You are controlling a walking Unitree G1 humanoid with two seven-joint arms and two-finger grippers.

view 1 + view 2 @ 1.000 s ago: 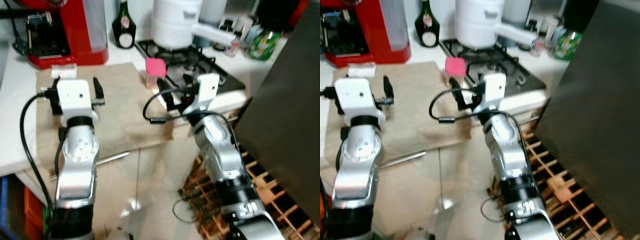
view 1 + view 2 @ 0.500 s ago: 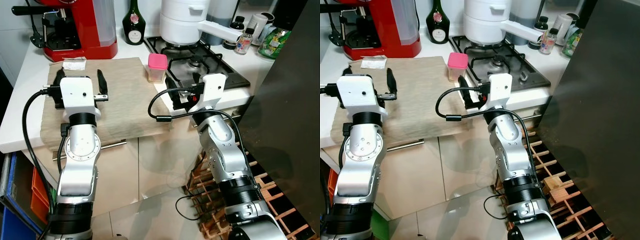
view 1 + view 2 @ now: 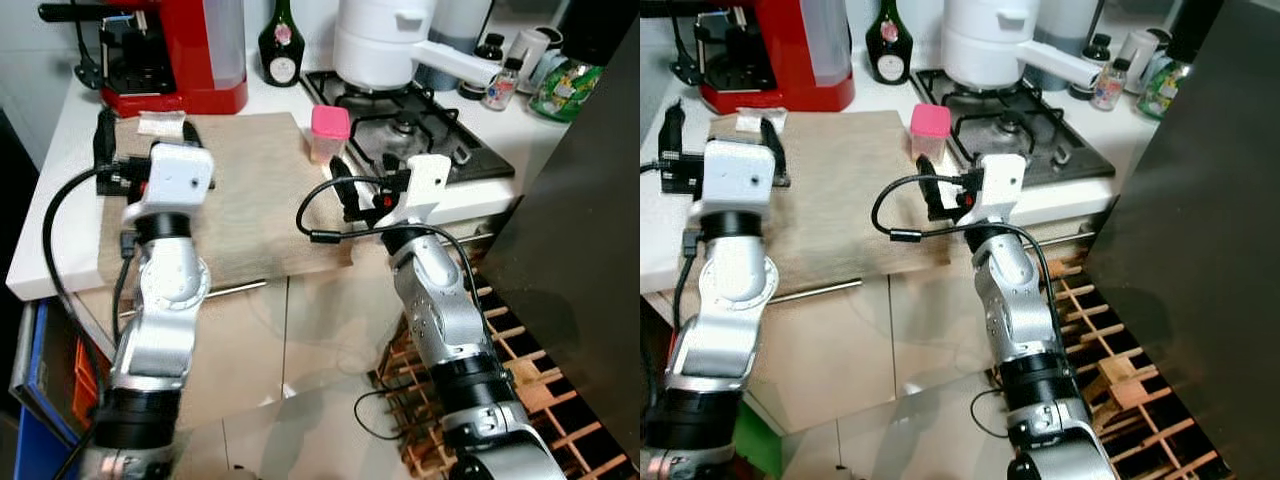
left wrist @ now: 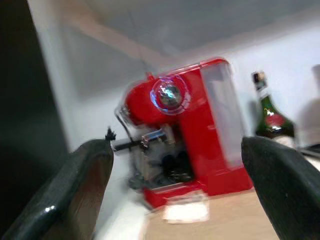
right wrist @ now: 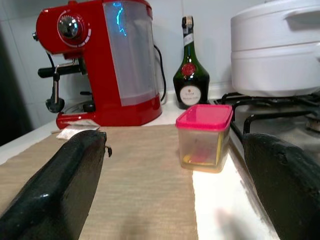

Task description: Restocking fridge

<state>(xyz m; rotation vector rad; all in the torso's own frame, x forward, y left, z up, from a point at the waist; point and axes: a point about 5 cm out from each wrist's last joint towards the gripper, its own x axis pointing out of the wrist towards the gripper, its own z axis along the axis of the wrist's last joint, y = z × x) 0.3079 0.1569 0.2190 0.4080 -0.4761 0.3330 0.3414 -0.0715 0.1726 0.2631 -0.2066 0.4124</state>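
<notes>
A small clear container with a pink lid [image 3: 329,133] stands on the beige cloth [image 3: 250,210] beside the hob. My right gripper [image 3: 358,182] hovers open at the counter's front edge, just short of the container. In the right wrist view the container [image 5: 204,136] sits ahead, nearer one finger [image 5: 285,185] than the other. My left gripper [image 3: 145,140] is open over the cloth's far left corner, pointing at the red coffee machine [image 4: 190,125]. Nothing is held by either gripper.
The red coffee machine [image 3: 170,50], a dark green bottle [image 3: 281,45] and a white pot [image 3: 385,40] on the gas hob [image 3: 430,140] line the back. A white packet [image 3: 160,122] lies by the machine. A tall dark panel [image 3: 590,230] fills the right; a wooden rack [image 3: 520,370] lies on the floor.
The camera has steadied and shifted. My left arm has swung left and back toward the coffee machine. The right gripper stays open by the pink-lidded container.
</notes>
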